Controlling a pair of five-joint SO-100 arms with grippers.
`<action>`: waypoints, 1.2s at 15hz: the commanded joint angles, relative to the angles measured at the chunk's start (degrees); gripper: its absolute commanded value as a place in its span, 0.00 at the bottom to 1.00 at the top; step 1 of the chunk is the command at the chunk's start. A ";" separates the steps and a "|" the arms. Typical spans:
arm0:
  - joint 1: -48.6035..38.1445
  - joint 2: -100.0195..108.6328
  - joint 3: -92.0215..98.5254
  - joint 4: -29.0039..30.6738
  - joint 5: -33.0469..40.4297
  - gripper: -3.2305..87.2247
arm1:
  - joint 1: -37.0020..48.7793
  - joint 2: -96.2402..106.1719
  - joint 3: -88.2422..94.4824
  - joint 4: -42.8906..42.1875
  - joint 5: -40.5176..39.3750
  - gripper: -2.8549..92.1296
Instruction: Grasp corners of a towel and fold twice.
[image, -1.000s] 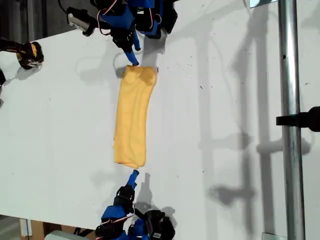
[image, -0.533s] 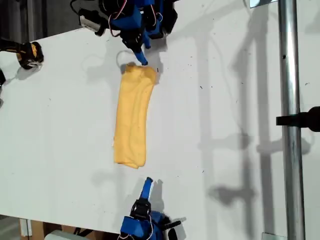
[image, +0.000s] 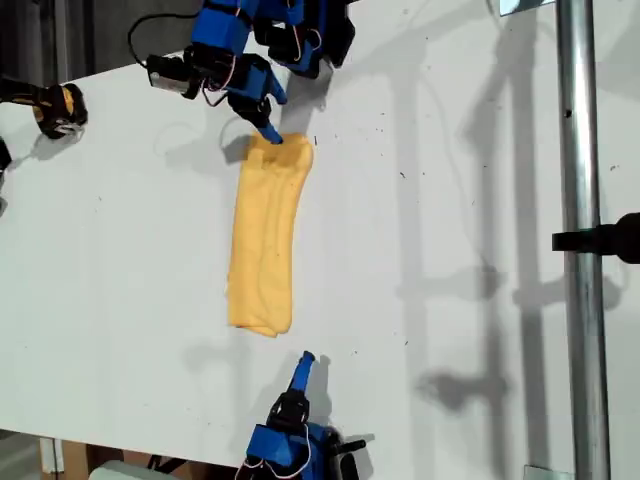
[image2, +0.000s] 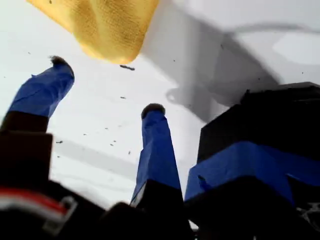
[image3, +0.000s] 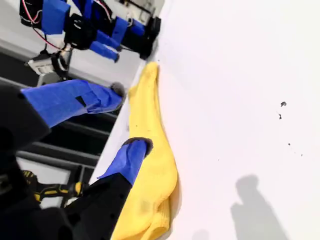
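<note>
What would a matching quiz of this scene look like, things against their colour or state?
1 towel
2 my first gripper
3 my second gripper
4 pole

A silver metal
B half open, clear of the towel
C yellow, folded long
D open, clear of the towel

Pairs: 1-C, 2-D, 3-B, 4-A

Folded towel (image: 264, 240) mid-table (image: 450, 200), between end effectors at its two ends.
</note>
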 joint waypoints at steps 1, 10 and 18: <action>0.35 0.44 -0.44 -0.62 -1.05 0.21 | 5.80 -2.64 3.60 -8.09 -4.75 0.36; -0.79 0.44 0.00 0.00 -2.29 0.21 | 12.57 -26.28 7.73 -35.33 -10.46 0.39; -1.23 0.44 0.00 0.09 -3.25 0.20 | 8.61 -38.94 -4.66 -41.22 -10.37 0.27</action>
